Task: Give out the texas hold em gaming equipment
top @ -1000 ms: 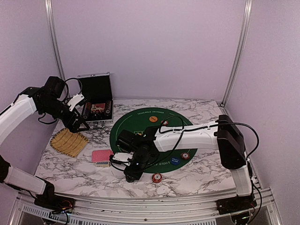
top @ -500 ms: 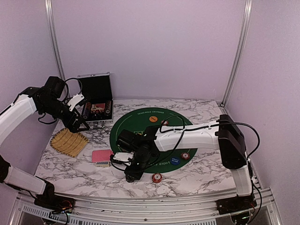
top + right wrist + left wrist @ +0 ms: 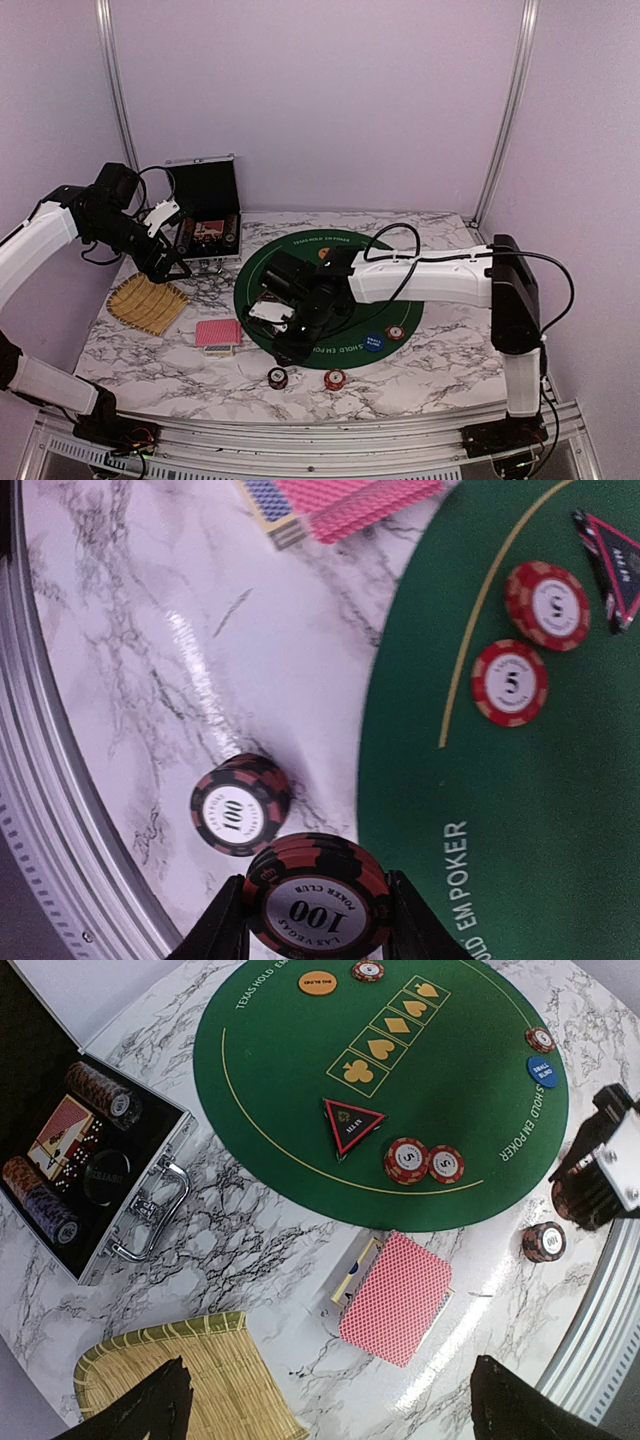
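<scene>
My right gripper (image 3: 317,905) is shut on a short stack of dark 100 chips (image 3: 318,895), held above the near-left rim of the green mat (image 3: 300,262). Just left of it, a second dark 100 stack (image 3: 240,805) (image 3: 277,378) stands alone on the marble. A red chip stack (image 3: 334,379) sits beside that one. Red-backed cards (image 3: 218,333) (image 3: 397,1297) lie left of the mat. On the mat are a dark triangular marker (image 3: 351,1123), two red 5 chips (image 3: 407,1159), an orange disc (image 3: 317,982) and a blue disc (image 3: 541,1070). My left gripper (image 3: 170,268) hangs open, empty, over the tray's far edge.
The open silver case (image 3: 205,205) at the back left holds more chips and a card deck. The yellow straw tray (image 3: 148,303) lies left of the cards. A metal rail (image 3: 300,440) runs along the near table edge.
The right gripper has pulled back from the near edge toward the mat, leaving a dark chip stack on the marble and still holding chips. The left arm has not moved.
</scene>
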